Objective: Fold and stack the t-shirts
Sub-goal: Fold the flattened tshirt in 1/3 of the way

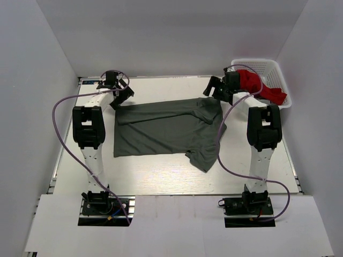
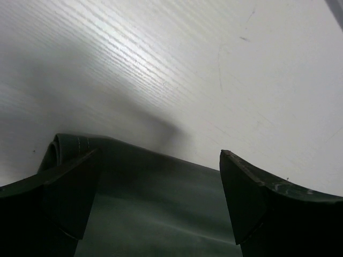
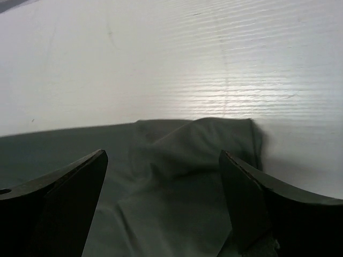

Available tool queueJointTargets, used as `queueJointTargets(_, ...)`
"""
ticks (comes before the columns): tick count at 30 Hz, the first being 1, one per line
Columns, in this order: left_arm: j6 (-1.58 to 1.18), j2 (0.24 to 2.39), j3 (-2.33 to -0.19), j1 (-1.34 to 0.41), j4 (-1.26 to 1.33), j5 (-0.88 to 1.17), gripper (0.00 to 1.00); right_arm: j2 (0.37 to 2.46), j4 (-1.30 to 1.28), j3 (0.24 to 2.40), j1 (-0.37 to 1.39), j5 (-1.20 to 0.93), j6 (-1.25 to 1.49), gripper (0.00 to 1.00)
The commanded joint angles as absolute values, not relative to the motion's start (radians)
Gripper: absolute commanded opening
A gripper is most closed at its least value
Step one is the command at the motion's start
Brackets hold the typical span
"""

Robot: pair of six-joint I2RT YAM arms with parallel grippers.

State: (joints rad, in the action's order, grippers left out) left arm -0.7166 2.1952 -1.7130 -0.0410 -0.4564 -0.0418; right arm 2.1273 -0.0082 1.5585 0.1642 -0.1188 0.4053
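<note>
Left gripper [image 2: 158,160], right gripper [image 3: 162,156] wide over olive-grey t-shirt [image 1: 166,131]; red t-shirt [image 1: 258,85] top-view only.

The left arm [image 1: 87,128] stretches forward, its left gripper [image 1: 121,98] at 11 o'clock in the top view, jaws parted. The right arm [image 1: 263,128] mirrors it, right gripper [image 1: 210,88] at 1 o'clock, jaws parted wide.

Olive-grey t-shirt [image 1: 166,131] flat on table [image 1: 161,174], red t-shirt [image 1: 258,85] in basket [image 1: 258,60]
</note>
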Motion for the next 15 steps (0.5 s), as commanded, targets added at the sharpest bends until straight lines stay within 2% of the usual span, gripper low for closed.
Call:
queueJointTargets(1,-0.660,2.083,-1.761,-0.035,-0.529,-0.072,1.00,1.981,-0.087,1.603,0.213,-0.161,0.282,0.90)
queueJointTargets(4,-0.650,1.946,-1.645,-0.044,-0.541,-0.100,1.00,1.916,-0.098,1.510,0.248,-0.127,0.265,0.90)
queueJointTargets(5,-0.650,1.851,-1.600,-0.044,-0.541,-0.121,1.00,1.834,-0.094,1.449,0.262,-0.115,0.281,0.90)
queueJointTargets(8,-0.690,1.693,-1.372,-0.055,-0.557,-0.069,1.00,1.692,-0.113,1.280,0.282,-0.043,0.382,0.90)
queueJointTargets(9,-0.710,1.577,-1.224,-0.055,-0.543,-0.069,1.00,1.636,-0.147,1.214,0.284,-0.017,0.403,0.90)
queueJointTargets(12,-0.776,1.418,-0.960,-0.055,-0.531,-0.069,1.00,1.507,-0.207,1.059,0.291,-0.005,0.475,0.90)
queueJointTargets(15,-0.847,1.249,-0.775,-0.055,-0.555,-0.094,1.00,1.373,-0.235,0.930,0.293,0.032,0.505,0.90)
